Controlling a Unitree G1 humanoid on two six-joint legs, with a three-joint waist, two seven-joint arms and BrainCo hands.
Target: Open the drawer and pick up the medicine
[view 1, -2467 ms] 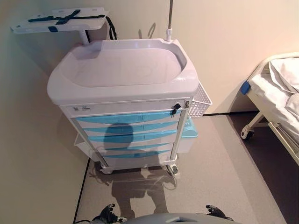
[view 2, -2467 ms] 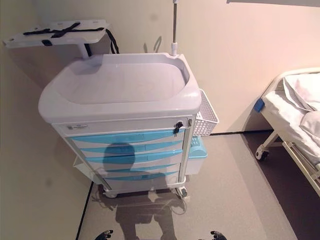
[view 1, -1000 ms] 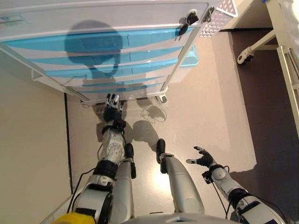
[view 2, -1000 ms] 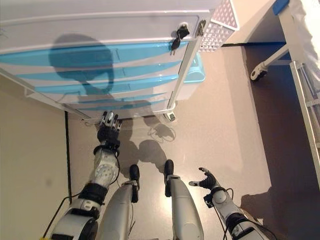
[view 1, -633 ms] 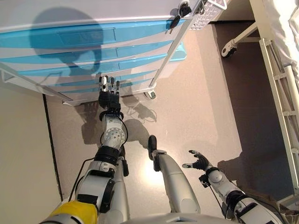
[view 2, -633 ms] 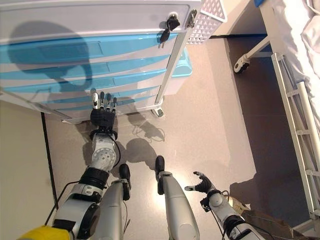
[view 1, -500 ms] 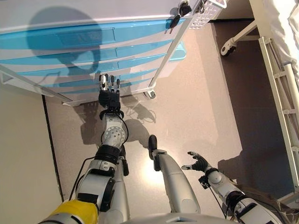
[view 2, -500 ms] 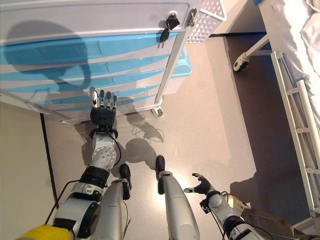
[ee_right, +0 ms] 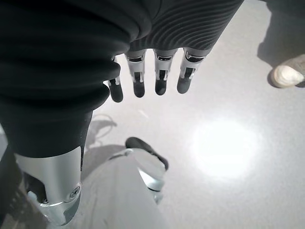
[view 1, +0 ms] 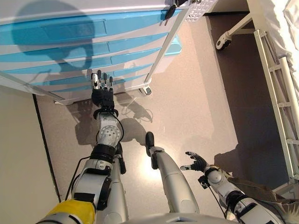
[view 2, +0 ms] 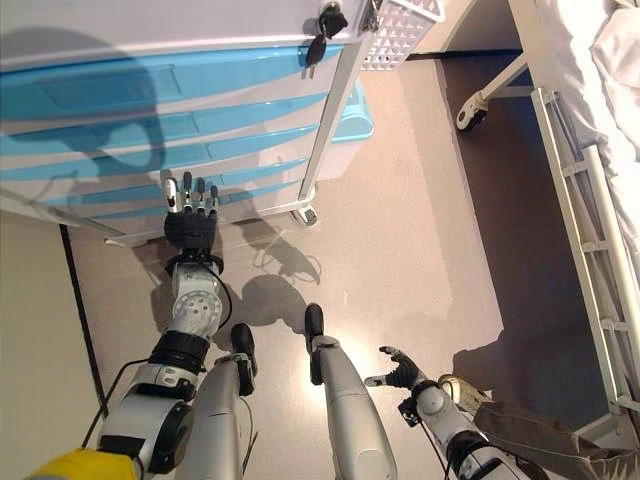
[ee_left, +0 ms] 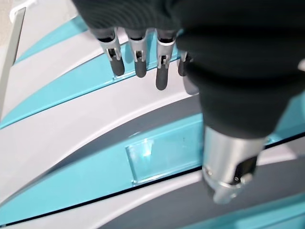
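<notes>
The step in hand is the reach for a drawer: the left robot hand (view 1: 102,95) is stretched out toward the lower blue-fronted drawers (view 1: 84,51) of the medical cart (view 2: 335,75), its fingers (ee_left: 137,55) straight and slightly spread, holding nothing. In the left wrist view the fingertips hang just before a blue drawer front with a clear label window (ee_left: 145,160); whether they touch it cannot be told. All the drawers look closed, and no medicine shows in any view, so it is presumably inside one of them. The right robot hand (view 1: 195,163) idles low over the floor (view 1: 196,93), fingers loosely apart and empty. A hospital bed (view 2: 590,190) stands at the right. The next move likely calls for hooking the fingers under a drawer's blue handle lip and pulling it straight out.
</notes>
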